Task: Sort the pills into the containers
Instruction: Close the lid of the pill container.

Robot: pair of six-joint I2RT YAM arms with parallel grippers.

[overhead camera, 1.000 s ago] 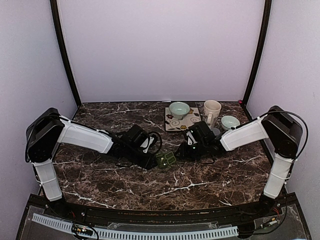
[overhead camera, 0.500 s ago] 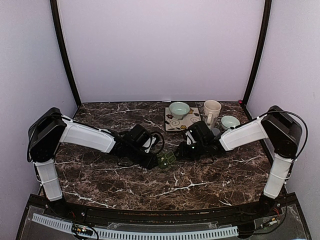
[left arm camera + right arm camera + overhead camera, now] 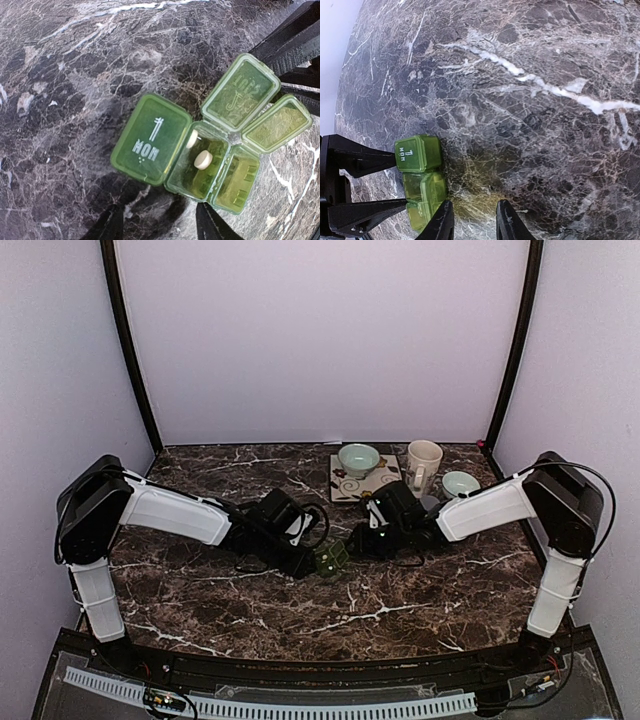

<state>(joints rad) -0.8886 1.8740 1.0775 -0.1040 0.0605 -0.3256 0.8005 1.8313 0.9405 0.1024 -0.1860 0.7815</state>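
L end effector (image 3: pixel 160 227), half-open & empty, sits at bottom of the left wrist view, tips just beside the pill organiser (image 3: pixel 215 170) mid-desk (image 3: pixel 400 610). A nudge there could skid it and spill the pills (image 3: pixel 203 160). R end effector (image 3: pixel 472 222), narrower and empty, is close to the lids at upper right, so I reckon it could flip one shut.

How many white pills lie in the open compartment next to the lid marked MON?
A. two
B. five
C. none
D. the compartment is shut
A: the left wrist view shows two white pills in the compartment of the pill organiser beside the MON lid, one round and in full view, one partly under the rim.
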